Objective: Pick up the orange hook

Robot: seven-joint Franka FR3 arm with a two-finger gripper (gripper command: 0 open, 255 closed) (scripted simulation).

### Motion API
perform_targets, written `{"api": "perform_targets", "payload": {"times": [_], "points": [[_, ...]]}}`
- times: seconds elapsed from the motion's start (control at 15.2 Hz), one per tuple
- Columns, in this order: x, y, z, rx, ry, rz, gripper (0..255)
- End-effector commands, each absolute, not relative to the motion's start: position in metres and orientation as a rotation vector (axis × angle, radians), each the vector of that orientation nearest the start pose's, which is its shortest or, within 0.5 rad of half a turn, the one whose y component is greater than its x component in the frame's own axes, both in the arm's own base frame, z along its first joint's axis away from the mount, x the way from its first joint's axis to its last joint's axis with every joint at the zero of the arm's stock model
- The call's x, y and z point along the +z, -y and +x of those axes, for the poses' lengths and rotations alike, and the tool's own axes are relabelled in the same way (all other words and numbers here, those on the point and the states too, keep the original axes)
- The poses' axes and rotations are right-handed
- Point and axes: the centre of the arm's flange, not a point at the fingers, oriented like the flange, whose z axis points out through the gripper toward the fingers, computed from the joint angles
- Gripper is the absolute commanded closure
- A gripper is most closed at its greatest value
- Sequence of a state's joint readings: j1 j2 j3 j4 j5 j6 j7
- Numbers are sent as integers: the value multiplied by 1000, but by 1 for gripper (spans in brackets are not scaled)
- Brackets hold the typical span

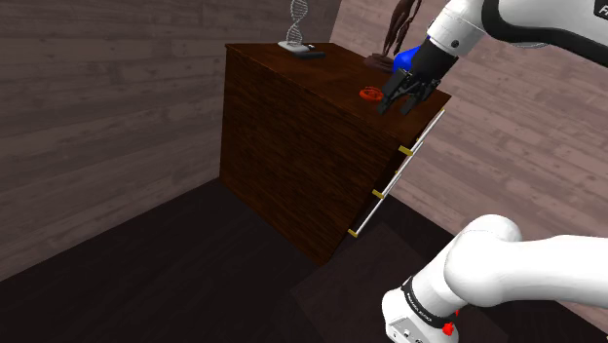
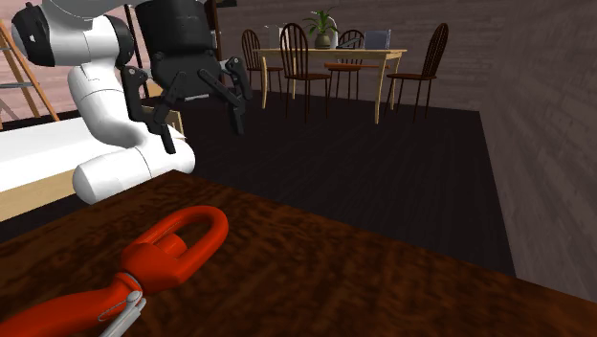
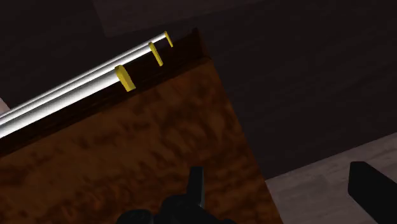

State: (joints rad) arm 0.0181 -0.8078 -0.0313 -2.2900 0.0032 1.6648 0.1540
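Note:
An orange hook point(image 1: 370, 95) with a ring end lies flat on the dark wooden dresser point(image 1: 292, 146), near its top's front edge. The second exterior view shows the hook point(image 2: 172, 251) close up, with a silver clip at its stem. My black gripper point(image 1: 398, 105) hovers open just to the shoulder view's right of the hook, a little above the dresser's top. In the second exterior view the gripper point(image 2: 203, 134) hangs above the top's edge with nothing between its fingers. In the wrist view the gripper point(image 3: 280, 175) looks down on the dresser's corner point(image 3: 159, 153).
Three silver rails with yellow brackets point(image 1: 395, 180) run across the dresser's front. A helix model point(image 1: 300, 29) and a dark figure point(image 1: 399, 34) stand further back on the top, and something blue point(image 1: 407, 58) shows behind the hand. A dining table with chairs point(image 2: 330, 62) stands far off.

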Motion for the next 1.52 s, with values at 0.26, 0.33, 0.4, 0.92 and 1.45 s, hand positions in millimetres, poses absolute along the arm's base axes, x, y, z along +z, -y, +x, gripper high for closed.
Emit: {"api": "perform_targets", "payload": {"times": [0.26,0.33,0.4,0.92,1.45], "points": [[648,38,365,-163,-523,-3011,0],[650,47,378,-135,-591,-2989,0],[652,57,391,-106,-657,-2965,0],[649,154,474,117,-1158,-2720,0],[614,174,485,158,-1245,-2664,0]]}}
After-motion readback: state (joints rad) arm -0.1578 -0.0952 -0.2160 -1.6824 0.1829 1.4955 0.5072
